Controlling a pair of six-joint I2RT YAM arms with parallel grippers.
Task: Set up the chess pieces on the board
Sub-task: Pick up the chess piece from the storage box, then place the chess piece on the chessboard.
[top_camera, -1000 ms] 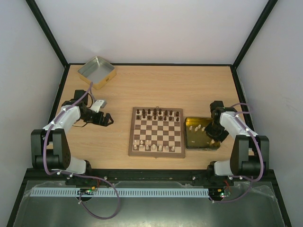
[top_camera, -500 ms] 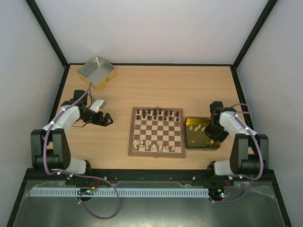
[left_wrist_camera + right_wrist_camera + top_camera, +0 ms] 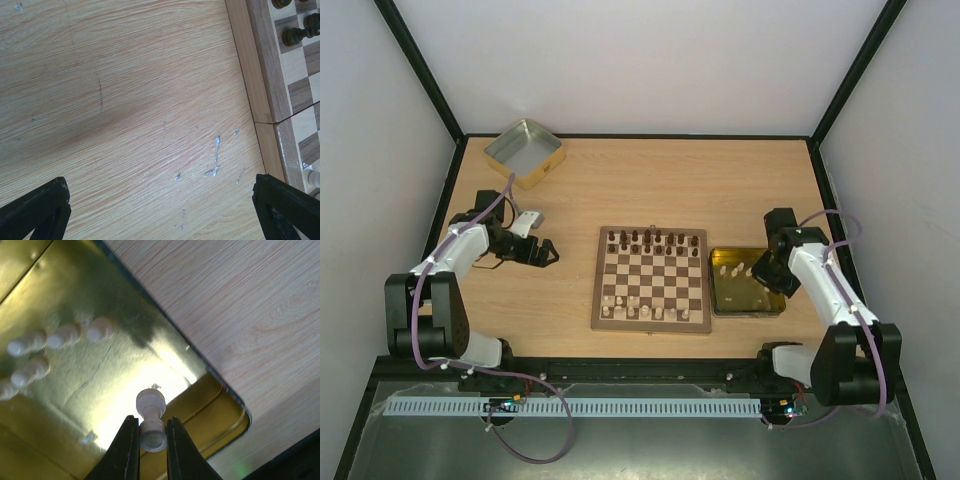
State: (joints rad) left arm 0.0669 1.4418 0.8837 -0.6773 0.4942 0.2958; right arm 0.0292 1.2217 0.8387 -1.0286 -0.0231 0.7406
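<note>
The board (image 3: 651,279) lies mid-table with dark pieces (image 3: 650,239) along its far rows and several cream pieces (image 3: 630,308) on its near rows. My right gripper (image 3: 150,432) is shut on a cream chess piece (image 3: 151,419), held just above the gold tin tray (image 3: 75,385); in the top view it (image 3: 767,270) hovers over the tray's right part (image 3: 748,300). Several cream pieces (image 3: 55,340) lie in the tray. My left gripper (image 3: 545,254) is open and empty, low over bare table left of the board, whose edge shows in its wrist view (image 3: 272,95).
An empty metal tin (image 3: 524,152) stands at the back left corner. Black frame rails border the table on all sides. Bare wood lies between the left gripper and the board.
My right arm has lifted and shifted slightly away from the tray floor with the cream piece in its jaws. The left arm has not moved.
</note>
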